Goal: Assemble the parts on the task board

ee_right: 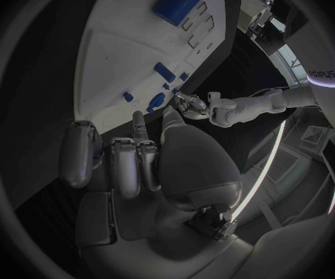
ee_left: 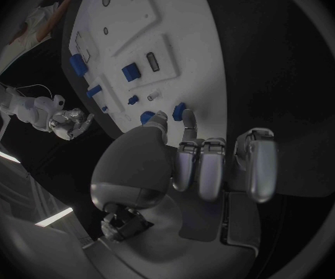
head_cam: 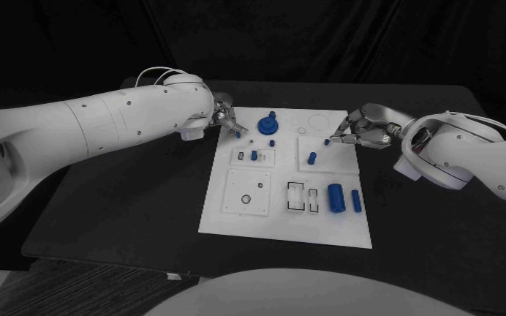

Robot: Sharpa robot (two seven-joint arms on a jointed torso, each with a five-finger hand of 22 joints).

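both hands work the far end of the task board [head_cam: 238, 217]: the left hand [head_cam: 224, 120] reaches for a small blue part [head_cam: 238, 134] at the far left edge, the right hand [head_cam: 357, 130] hovers empty near another blue piece [head_cam: 327, 141] near the far right corner. likely before the grasp; after that, each needs lining up over its slot.

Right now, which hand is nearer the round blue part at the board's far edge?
Left. The left hand sits just beside the round blue part; the right hand is farther off, across the task board.
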